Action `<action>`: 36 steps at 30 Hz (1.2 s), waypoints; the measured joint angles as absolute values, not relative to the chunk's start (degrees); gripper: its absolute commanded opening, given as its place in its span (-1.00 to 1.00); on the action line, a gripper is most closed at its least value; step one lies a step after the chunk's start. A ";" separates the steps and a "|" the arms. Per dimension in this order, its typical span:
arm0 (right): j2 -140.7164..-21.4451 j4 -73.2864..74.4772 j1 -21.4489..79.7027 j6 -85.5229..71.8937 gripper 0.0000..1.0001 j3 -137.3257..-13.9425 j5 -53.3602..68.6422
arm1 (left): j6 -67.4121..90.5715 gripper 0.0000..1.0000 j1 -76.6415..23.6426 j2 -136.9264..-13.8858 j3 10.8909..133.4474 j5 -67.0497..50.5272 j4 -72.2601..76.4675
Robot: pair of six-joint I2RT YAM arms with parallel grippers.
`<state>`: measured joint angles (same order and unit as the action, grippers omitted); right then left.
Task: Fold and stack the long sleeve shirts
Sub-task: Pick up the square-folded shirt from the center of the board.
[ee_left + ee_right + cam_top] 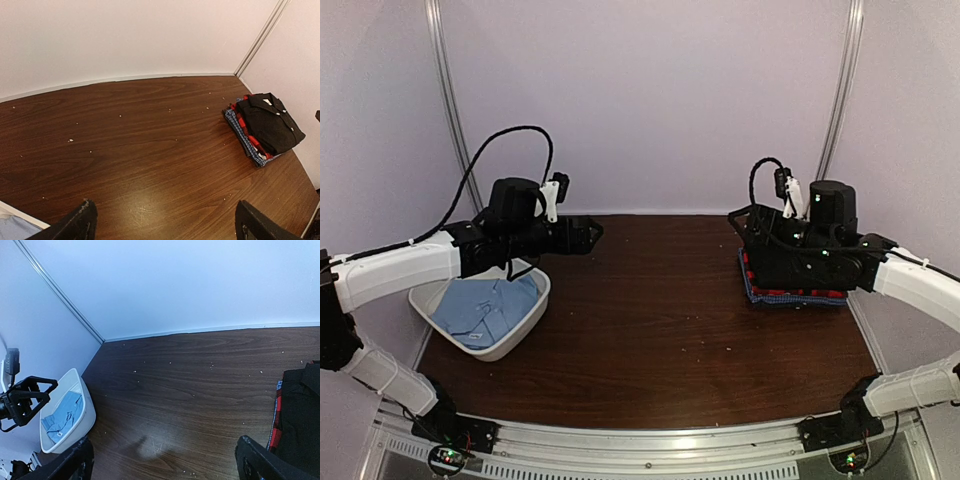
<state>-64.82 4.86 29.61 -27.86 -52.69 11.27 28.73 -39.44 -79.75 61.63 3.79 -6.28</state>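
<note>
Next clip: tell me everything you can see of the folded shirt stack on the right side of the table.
The stack is three folded cloth layers: a black collared button-front shirt on top, a red layer beneath, a blue check shirt at the bottom, edges slightly staggered. It lies flat on the dark wood table near the right wall. Nothing else touches it.

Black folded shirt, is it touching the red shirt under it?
Touching. Left wrist view shows the black folded cloth shirt lying flat on the red folded cloth shirt, no gap.
</note>
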 measured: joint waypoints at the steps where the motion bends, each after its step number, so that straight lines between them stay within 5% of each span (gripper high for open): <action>1: -64.82 4.86 29.61 -27.94 1.00 -52.69 10.96 | 28.53 0.95 -39.44 -79.75 61.63 3.81 -6.28; 21: -64.84 7.81 29.61 -25.98 1.00 -53.36 7.14 | 31.86 0.95 -36.38 -76.25 64.16 17.19 -17.93; 36: -67.37 8.19 29.61 -21.39 1.00 -53.47 9.04 | 46.33 0.95 -9.30 -70.52 47.79 15.44 -31.57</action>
<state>-67.37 8.19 29.61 -21.39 -53.47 9.04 46.33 -9.30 -70.52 47.79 15.44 -31.57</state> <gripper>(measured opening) 0.997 0.976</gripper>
